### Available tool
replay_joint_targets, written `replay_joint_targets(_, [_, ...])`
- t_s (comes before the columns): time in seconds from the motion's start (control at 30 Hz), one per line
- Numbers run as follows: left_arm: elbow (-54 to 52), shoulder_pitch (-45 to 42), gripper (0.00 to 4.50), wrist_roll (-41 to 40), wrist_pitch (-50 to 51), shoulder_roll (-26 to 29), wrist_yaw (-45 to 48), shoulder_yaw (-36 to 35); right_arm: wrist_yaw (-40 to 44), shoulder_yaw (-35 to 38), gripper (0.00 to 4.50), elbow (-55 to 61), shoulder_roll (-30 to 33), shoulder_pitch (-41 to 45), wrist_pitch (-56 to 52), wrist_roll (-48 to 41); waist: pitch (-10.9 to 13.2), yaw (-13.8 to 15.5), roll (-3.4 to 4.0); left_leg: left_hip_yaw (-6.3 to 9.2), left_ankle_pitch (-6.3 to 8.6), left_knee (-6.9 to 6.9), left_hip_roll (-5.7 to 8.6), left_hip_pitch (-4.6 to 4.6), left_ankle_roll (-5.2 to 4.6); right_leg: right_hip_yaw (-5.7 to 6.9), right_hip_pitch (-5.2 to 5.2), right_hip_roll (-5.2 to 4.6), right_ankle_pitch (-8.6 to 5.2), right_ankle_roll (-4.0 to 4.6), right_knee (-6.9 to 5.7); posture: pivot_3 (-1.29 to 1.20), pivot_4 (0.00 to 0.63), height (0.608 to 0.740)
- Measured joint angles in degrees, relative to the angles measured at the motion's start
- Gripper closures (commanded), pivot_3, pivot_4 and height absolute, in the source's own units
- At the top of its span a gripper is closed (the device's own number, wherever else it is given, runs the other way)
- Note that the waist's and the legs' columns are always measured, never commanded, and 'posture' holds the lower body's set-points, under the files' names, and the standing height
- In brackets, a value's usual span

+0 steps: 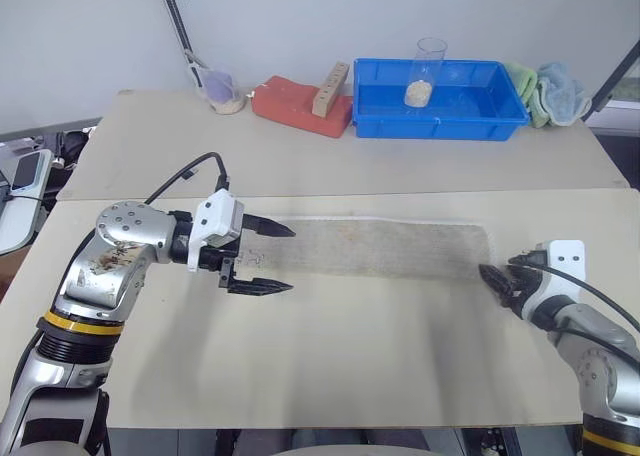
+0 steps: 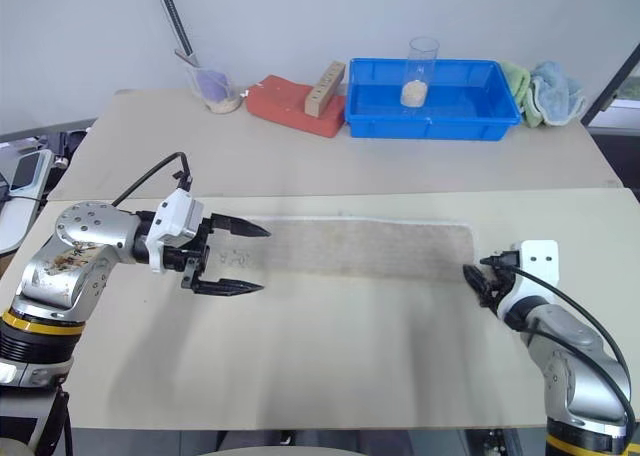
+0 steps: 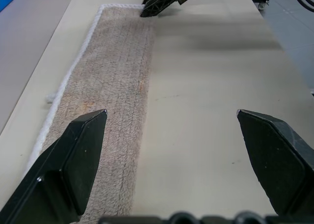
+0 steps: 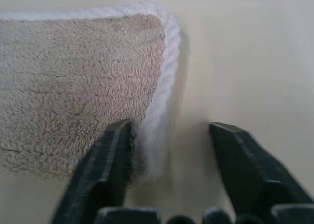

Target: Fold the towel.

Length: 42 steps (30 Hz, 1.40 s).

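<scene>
Counter (image 1: 300,366) carries the towel (image 1: 380,248), folded into a long flat strip. Left end effector (image 1: 262,258) hovers at the strip's left end, fingers spread wide, nothing held. Right end effector (image 1: 497,278) at the strip's right corner — fingers partly apart, one apparently on the cloth, grasp unconfirmed.

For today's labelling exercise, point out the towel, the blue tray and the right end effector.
towel (image 1: 380,248), left eye view, middle of the cloth
blue tray (image 1: 500,119), left eye view, front right rim
right end effector (image 4: 169,150), right wrist view, between its fingertips at the towel's corner
</scene>
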State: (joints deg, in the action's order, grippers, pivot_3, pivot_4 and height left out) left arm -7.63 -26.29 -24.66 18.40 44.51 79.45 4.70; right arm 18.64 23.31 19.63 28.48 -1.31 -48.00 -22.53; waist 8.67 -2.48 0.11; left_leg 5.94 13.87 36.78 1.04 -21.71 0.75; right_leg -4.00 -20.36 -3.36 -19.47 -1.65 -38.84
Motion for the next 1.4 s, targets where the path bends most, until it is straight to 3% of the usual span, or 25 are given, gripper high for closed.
replay_joint_targets(0.13, [1.16, 0.22, 0.0, 0.07, -0.99, 0.29, -0.03, -0.01, -0.15, -0.11, 4.37, -0.29, -0.21, 0.22, 0.13, -0.18, 0.0, 0.0, 0.0, 0.01, 0.0, 0.0, 0.0, 0.0, 0.0, 0.0, 0.0, 0.0, 0.0, 0.0, 0.0, 0.0, 0.15, 0.74])
replay_joint_targets(0.17, [1.21, 0.22, 0.0, 0.07, -1.01, 0.36, -0.04, -0.02, -0.16, -0.11, 4.44, -0.38, -0.3, 0.34, 0.13, -0.19, 0.0, 0.0, 0.0, 0.01, 0.0, -0.01, 0.0, 0.0, 0.0, 0.0, 0.0, 0.0, 0.0, 0.0, 0.0, 0.0, 0.15, 0.74])
replay_joint_targets(0.37, [1.74, 0.25, 0.0, 0.01, -1.05, 0.61, -0.8, -0.77, 0.54, 0.39, 4.44, -0.24, -0.14, 2.31, -1.01, -3.2, 0.01, -0.14, 0.0, 0.0, 0.0, -0.01, 0.0, -0.01, 0.0, -0.01, -0.02, 0.0, 0.0, 0.0, 0.0, 0.0, 0.15, 0.74])
replay_joint_targets(0.57, [2.05, 0.54, 0.0, -0.61, -0.59, 4.07, -1.11, -5.06, 3.82, -1.55, 4.44, 10.58, 2.66, 11.9, -6.67, -12.67, 0.02, -0.58, 0.02, 0.08, 0.0, -0.1, -0.08, 0.03, -0.01, 0.05, -0.04, 0.09, 0.0, 0.0, -0.02, 0.0, 0.15, 0.74])
replay_joint_targets(0.73, [1.56, 0.76, 0.0, -4.72, 2.13, 6.93, 0.15, -8.66, 3.82, -14.33, 4.44, 11.68, -1.57, 18.2, -8.23, -13.97, 0.06, -0.32, -0.06, 0.13, 0.0, -0.11, -0.06, 0.01, -0.01, 0.07, -0.08, 0.06, 0.0, 0.0, -0.01, 0.0, 0.15, 0.74])
replay_joint_targets(0.87, [-0.81, 1.32, 0.0, -6.51, 4.73, 8.2, -0.47, -10.41, 3.88, -25.9, 4.44, 4.74, -5.22, 20.7, -5.56, -8.98, 0.06, 0.02, -0.07, 0.16, 0.0, -0.09, 0.01, 0.01, 0.0, 0.07, -0.07, -0.01, 0.0, 0.0, 0.0, 0.0, 0.15, 0.74])
replay_joint_targets(1.07, [-4.4, 2.65, 0.0, -7.0, 6.86, 8.2, -3.4, -10.46, 4.31, -32.0, 4.44, -5.04, -8.44, 23.47, -0.83, -2.72, 0.06, -0.14, -0.06, 0.22, 0.0, -0.09, -0.01, 0.0, 0.0, 0.07, -0.19, 0.01, 0.0, 0.0, -0.08, 0.0, 0.15, 0.74])
replay_joint_targets(1.1, [-5.13, 2.94, 0.0, -7.01, 7.82, 8.2, -4.45, -10.52, 4.32, -31.97, 3.74, -6.24, -9.09, 24.14, -0.19, -2.09, 0.06, -0.18, -0.06, 0.24, 0.0, -0.09, -0.02, 0.01, 0.0, 0.07, -0.19, 0.02, 0.0, 0.0, -0.09, 0.0, 0.15, 0.74])
replay_joint_targets(1.4, [-7.75, 8.32, 0.0, -7.37, 14.04, 6.05, -15.85, -14.3, 7.05, -31.95, 0.72, -3.15, -8.99, 25.58, 0.54, -1.38, 0.05, -0.31, -0.06, 0.37, 0.0, -0.12, -0.06, -0.02, 0.0, 0.04, -0.37, 0.02, 0.0, 0.0, -0.17, 0.0, 0.15, 0.74])
